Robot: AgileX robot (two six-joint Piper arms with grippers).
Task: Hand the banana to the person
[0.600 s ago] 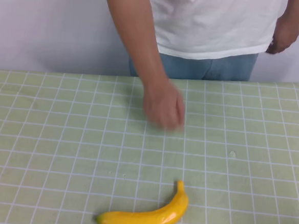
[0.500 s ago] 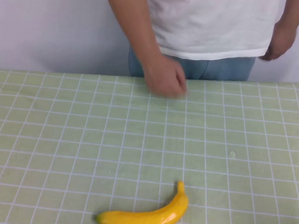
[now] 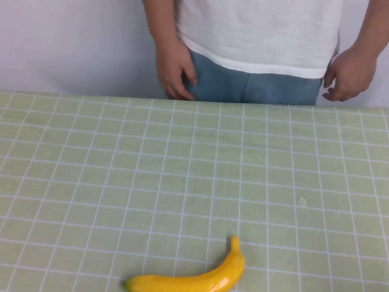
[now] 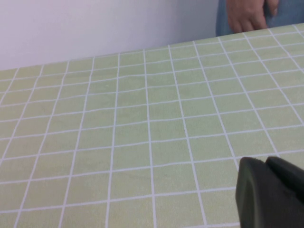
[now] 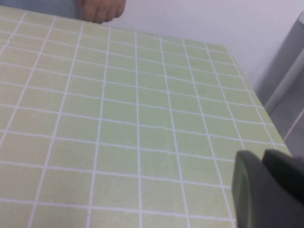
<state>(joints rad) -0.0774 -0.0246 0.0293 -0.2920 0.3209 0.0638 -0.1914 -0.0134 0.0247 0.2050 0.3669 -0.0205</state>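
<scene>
The yellow banana lies on the green checked tablecloth near the table's front edge, stem pointing away from me; it shows only in the high view. The person stands behind the far edge with both hands down at the hips, one hand on my left and one hand on my right. My left gripper shows only in the left wrist view, shut and empty, above bare cloth. My right gripper shows only in the right wrist view, shut and empty, near the table's right edge. Neither is near the banana.
The tablecloth covers the whole table. A white wall stands behind it. In the right wrist view the table's right edge shows, with a grey upright beyond it.
The person's arm, which reached over the table's middle, has drawn back to the hip. The banana has not moved.
</scene>
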